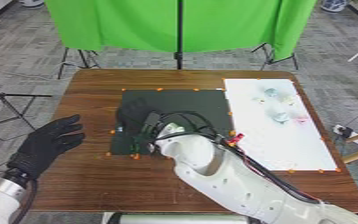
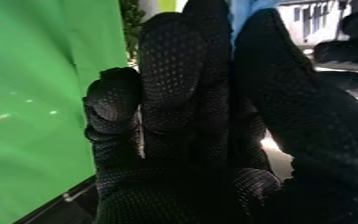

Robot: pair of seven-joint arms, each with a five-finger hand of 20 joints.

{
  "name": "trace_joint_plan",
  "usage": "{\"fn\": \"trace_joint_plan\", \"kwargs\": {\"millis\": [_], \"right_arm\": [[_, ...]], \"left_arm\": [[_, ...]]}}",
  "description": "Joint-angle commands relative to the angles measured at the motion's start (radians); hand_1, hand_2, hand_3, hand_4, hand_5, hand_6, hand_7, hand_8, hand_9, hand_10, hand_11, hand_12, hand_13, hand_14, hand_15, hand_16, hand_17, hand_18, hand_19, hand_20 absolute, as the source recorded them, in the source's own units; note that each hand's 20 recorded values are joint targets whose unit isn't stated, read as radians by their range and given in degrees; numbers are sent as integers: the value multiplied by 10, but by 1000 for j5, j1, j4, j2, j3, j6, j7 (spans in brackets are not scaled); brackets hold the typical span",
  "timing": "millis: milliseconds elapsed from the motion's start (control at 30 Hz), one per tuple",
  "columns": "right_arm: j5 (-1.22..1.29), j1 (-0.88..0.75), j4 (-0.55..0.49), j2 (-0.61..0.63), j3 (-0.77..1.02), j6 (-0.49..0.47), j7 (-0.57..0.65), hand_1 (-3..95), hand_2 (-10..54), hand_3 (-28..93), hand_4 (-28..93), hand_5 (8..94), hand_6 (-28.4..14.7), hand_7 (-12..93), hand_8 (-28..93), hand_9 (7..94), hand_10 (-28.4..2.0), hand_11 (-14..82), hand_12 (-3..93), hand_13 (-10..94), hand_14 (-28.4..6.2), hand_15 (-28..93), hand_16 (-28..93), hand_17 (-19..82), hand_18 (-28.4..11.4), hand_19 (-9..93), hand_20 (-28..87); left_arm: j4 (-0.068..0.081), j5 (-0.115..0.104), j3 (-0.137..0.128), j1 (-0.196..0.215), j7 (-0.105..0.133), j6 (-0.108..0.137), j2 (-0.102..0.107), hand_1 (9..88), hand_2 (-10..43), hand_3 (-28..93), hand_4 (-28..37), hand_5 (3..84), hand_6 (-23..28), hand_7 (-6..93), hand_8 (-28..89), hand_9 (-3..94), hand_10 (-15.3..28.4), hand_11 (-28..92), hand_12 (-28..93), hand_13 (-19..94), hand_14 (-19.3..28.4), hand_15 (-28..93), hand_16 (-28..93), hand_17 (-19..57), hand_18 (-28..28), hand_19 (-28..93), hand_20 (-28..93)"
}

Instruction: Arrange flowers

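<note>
Loosely spread, the left robot hand is empty, the right robot hand curled closed, hold unclear.

So this brown wooden table is carrying a dark mat, and a white sheet is lying just beside it on the right. Little orange markers are sitting around their edges.

Black cables and a bright red connector lined the smooth white right arm. At that arm's end, the right hand wore a black glove of dotted mesh. The left hand was gloved black, too.
</note>
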Motion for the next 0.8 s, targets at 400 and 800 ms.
{"fn": "trace_joint_plan", "kwargs": {"millis": [400, 800], "right_arm": [[-116, -22, 71, -62, -64, 51, 123, 493, -95, 825, -283, 692, 12, 516, -103, 851, -28, 195, 457, 801, 10, 492, 431, 391, -162, 855, 443], [-175, -52, 93, -68, -41, -18, 120, 440, -95, 797, -283, 607, 4, 500, -108, 758, -47, 224, 452, 717, -10, 576, 387, 344, -160, 835, 465]], "left_arm": [[28, -1, 43, -67, -44, -10, 35, 253, 12, 754, -283, 293, 50, 288, -147, 218, 130, 368, 136, 174, 157, 543, -63, -95, 230, 552, 88], [31, 5, 45, -73, -51, -22, 33, 253, 13, 753, -283, 293, 50, 288, -147, 218, 130, 368, 136, 174, 157, 545, -63, -96, 230, 550, 90]]}}
